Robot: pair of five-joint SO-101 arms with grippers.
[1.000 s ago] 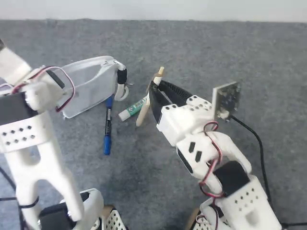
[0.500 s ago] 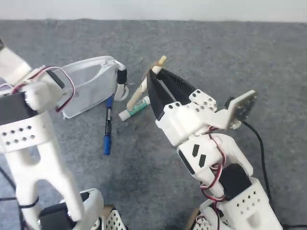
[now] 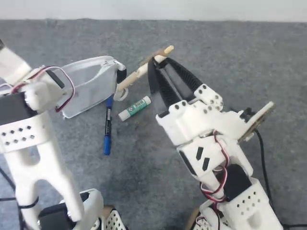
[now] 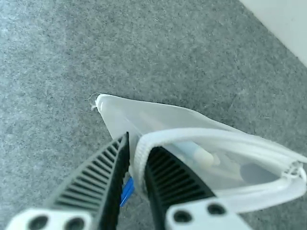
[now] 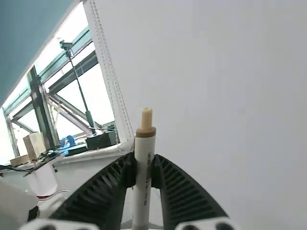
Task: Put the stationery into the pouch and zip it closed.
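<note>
Two items lie on the table [image 3: 240,57] beside the translucent pouch [image 3: 88,86]: a blue pen [image 3: 107,132] and a green-labelled tube [image 3: 135,108]. The left gripper [image 4: 136,146] pinches the pouch's rim. The right gripper [image 5: 142,163] clamps a tilted cream pen [image 3: 144,68] near the pouch's mouth.

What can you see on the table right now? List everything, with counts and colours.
pouch: one, translucent white, on the left, rim pinched by the left hand.
white tube: one, white, inside the pouch.
blue pen: one, blue and black, lying on the table beside the pouch.
glue stick: one, white with green label, lying on the table.
cream pen: one, cream, held off the table.
table: one, grey.
left hand: one, black fingers, shut on the pouch.
right hand: one, black fingers, shut on the cream pen.
</note>
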